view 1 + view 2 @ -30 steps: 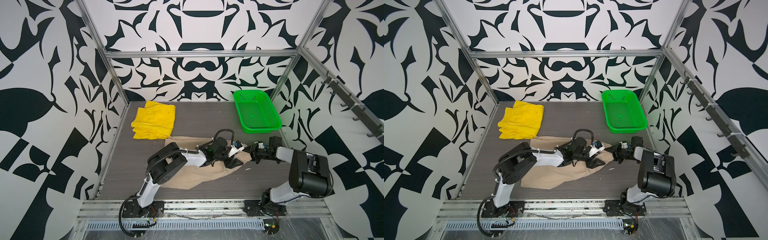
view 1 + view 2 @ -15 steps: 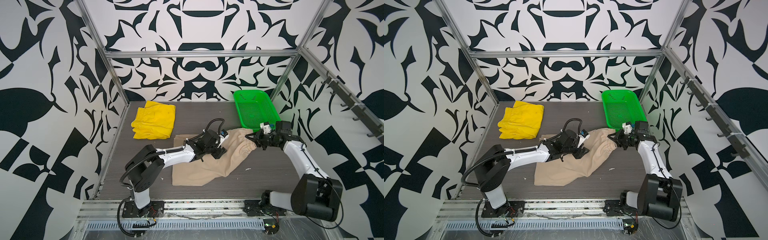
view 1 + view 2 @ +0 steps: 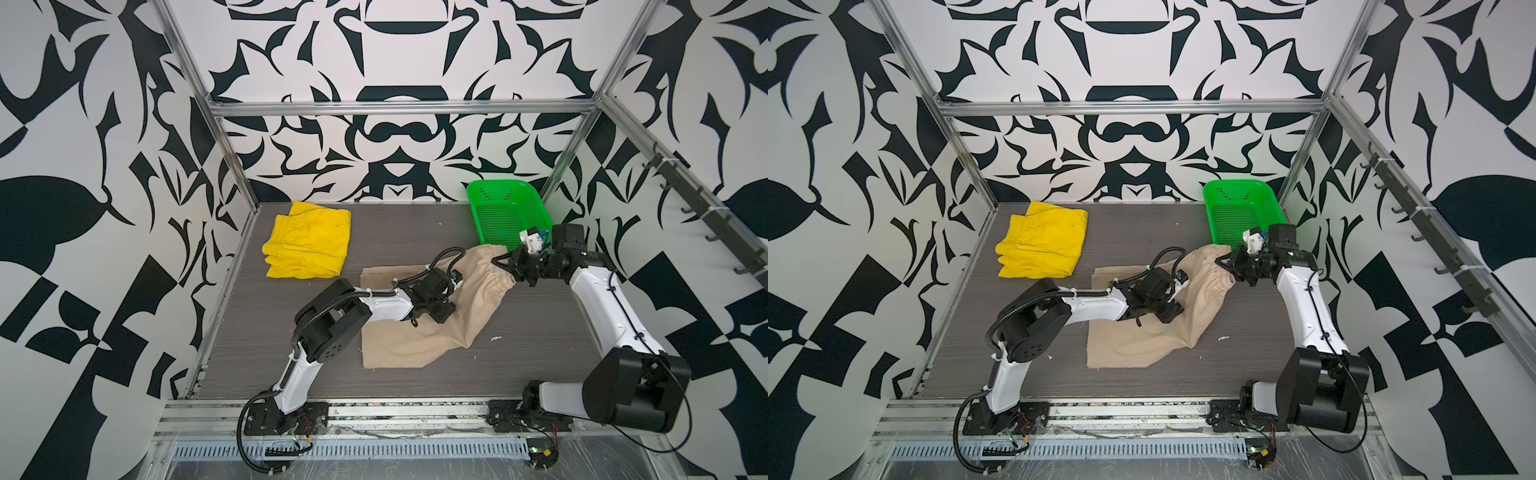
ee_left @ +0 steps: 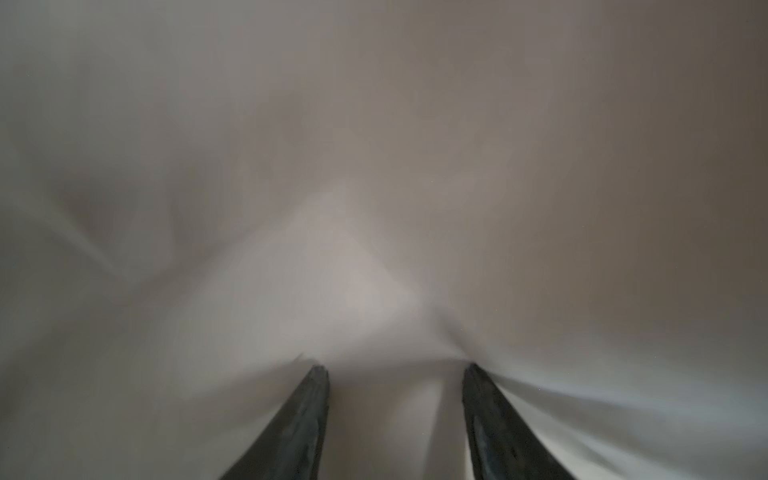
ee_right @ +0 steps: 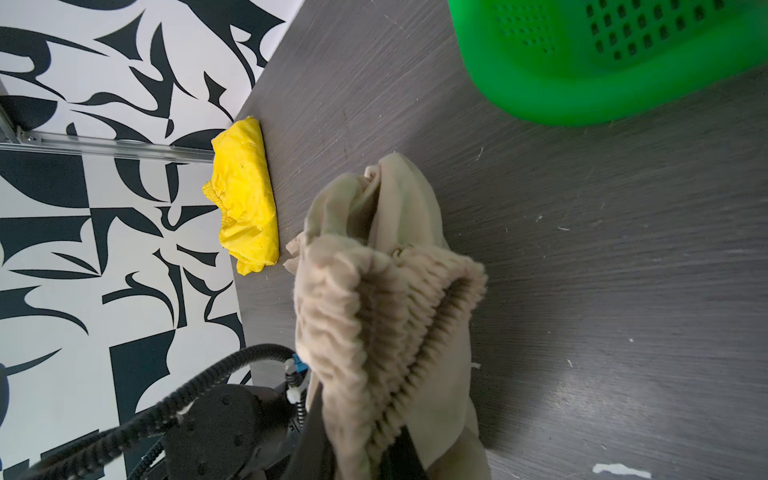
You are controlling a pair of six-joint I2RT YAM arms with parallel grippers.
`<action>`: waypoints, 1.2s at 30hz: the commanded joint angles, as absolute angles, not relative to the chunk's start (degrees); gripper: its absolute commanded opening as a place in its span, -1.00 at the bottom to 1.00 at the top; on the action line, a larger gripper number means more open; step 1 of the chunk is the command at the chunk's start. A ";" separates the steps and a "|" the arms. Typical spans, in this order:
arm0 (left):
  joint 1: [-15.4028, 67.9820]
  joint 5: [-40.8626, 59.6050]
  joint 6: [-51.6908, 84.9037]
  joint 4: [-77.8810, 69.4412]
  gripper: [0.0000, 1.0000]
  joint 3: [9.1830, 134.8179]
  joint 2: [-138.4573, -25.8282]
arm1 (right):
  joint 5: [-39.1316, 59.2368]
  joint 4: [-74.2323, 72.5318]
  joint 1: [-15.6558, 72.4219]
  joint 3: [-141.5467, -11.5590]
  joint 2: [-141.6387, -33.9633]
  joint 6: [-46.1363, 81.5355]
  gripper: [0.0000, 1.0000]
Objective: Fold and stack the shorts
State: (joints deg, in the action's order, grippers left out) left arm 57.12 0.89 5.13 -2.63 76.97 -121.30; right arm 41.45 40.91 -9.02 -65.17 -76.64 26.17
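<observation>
The beige shorts [image 3: 415, 340] lie partly spread in the middle of the table, with the gathered waistband [image 5: 365, 307] lifted at the back right. My right gripper [image 3: 505, 264] is shut on that waistband just in front of the basket; cloth hides most of its fingers in the right wrist view. My left gripper [image 3: 440, 309] presses down on the middle of the beige cloth [image 4: 374, 166]. Its fingers [image 4: 307, 415] stand apart, open. The yellow shorts [image 3: 309, 245] lie folded at the back left, also in the right wrist view [image 5: 245, 216].
A green perforated basket [image 3: 505, 212] stands in the back right corner, right behind my right gripper. The dark wood-grain table [image 3: 415, 224] is walled by metal frame posts. A small white scrap [image 3: 495, 338] lies right of the beige shorts.
My right gripper closed on the waistband and carried it up and back toward the basket, stretching the beige shorts. My left gripper moved left and down onto the cloth and now presses on it.
</observation>
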 commanded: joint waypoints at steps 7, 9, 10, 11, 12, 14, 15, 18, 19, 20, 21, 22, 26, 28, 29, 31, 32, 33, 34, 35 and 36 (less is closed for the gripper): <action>56.79 -2.41 9.34 -0.86 0.28 77.98 -116.66 | 29.23 49.74 -4.15 -78.41 -78.78 20.98 -0.77; 54.99 -2.60 13.02 0.95 0.29 74.64 -111.43 | 26.97 50.62 -2.41 -80.11 -79.18 20.79 -0.77; 54.25 -2.56 15.04 1.62 0.29 72.68 -109.27 | 26.27 50.75 -1.68 -80.62 -79.35 20.75 -0.77; 52.92 -2.28 17.56 2.11 0.28 70.29 -106.15 | 25.39 50.80 -1.04 -81.05 -79.43 20.83 -0.77; 51.43 -1.62 20.91 2.60 0.28 67.70 -103.23 | 24.51 50.91 -0.35 -81.65 -79.49 20.83 -0.77; 48.49 -0.01 27.26 3.13 0.28 62.71 -98.09 | 22.82 51.41 0.57 -82.64 -79.76 20.62 -0.77; 46.88 0.82 30.94 3.62 0.28 60.17 -95.23 | 22.01 51.78 1.00 -83.23 -79.80 20.42 -0.77; 42.56 2.98 40.86 5.25 0.28 53.59 -89.22 | 18.97 52.79 2.34 -84.79 -79.98 19.92 -0.78; 41.49 3.47 43.46 5.76 0.27 51.92 -87.68 | 18.22 53.04 2.85 -85.14 -80.04 19.80 -0.78; 40.28 4.19 46.45 6.24 0.26 50.01 -86.26 | 17.51 53.17 3.41 -85.66 -80.17 19.69 -0.78; 39.10 5.21 49.27 6.86 0.26 48.60 -85.06 | 16.79 53.46 3.96 -86.04 -80.29 19.60 -0.79; 38.19 6.06 50.76 7.18 0.25 47.26 -84.15 | 16.14 53.68 4.44 -86.38 -80.47 19.60 -0.79; 35.41 7.10 55.41 8.26 0.20 42.57 -81.41 | 13.60 54.14 6.67 -87.52 -80.98 19.42 -0.79; 34.77 6.98 56.45 9.04 0.19 41.19 -80.51 | 13.24 53.98 7.20 -87.61 -81.14 19.51 -0.79; 34.63 6.64 56.79 9.71 0.18 40.71 -80.12 | 13.09 53.80 7.52 -87.70 -81.18 19.60 -0.79; 34.63 5.76 57.44 10.16 0.17 39.50 -79.40 | 12.80 53.38 8.21 -87.71 -81.32 19.60 -0.79; 34.54 5.78 58.03 9.35 0.16 38.52 -79.12 | 12.71 53.22 8.48 -87.71 -81.45 19.52 -0.79; 34.54 6.01 58.55 8.26 0.14 37.66 -79.02 | 12.63 53.23 8.92 -87.87 -81.62 19.52 -0.79; 34.54 6.49 59.00 7.29 0.12 37.03 -79.14 | 12.50 53.17 9.22 -88.02 -81.81 19.47 -0.79; 34.54 6.83 59.44 6.31 0.10 36.44 -79.48 | 12.35 53.30 9.65 -88.23 -82.16 19.42 -0.79; 34.53 7.23 59.72 5.36 0.07 35.94 -79.85 | 12.13 53.34 10.12 -88.47 -82.46 19.42 -0.79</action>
